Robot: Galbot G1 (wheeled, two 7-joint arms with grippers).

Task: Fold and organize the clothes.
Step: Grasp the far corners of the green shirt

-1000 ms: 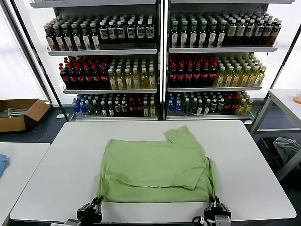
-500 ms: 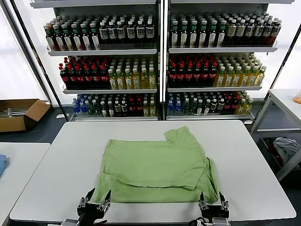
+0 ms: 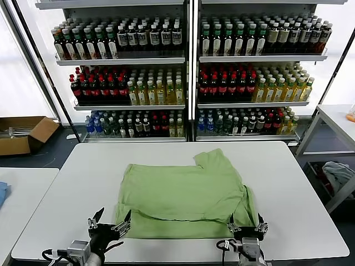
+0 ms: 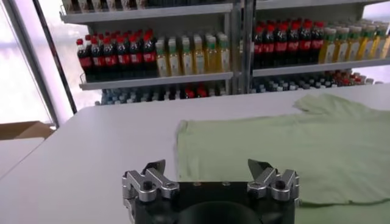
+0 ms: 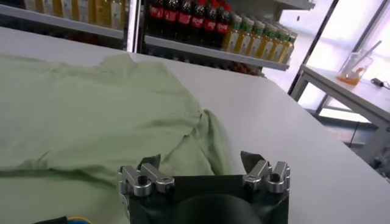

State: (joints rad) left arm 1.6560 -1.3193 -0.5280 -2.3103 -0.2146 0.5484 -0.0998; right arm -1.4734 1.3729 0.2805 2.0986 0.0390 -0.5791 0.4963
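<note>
A light green shirt [image 3: 186, 199] lies partly folded on the white table [image 3: 61, 205], plain side up, one sleeve pointing to the far right. It also shows in the left wrist view [image 4: 286, 146] and the right wrist view [image 5: 79, 115]. My left gripper [image 3: 109, 226] is open and empty at the shirt's near left corner. My right gripper [image 3: 247, 227] is open and empty at its near right corner. Both hover close to the near hem. The collar, buttons and print are hidden.
Shelves of bottles [image 3: 188, 72] stand behind the table. A cardboard box [image 3: 22, 133] lies on the floor at far left. A second white table [image 3: 338, 119] stands to the right, another [image 3: 16, 194] to the left.
Both grippers opened, let go of the shirt's near hem and rose. The near corners of the shirt dropped flat on the table.
</note>
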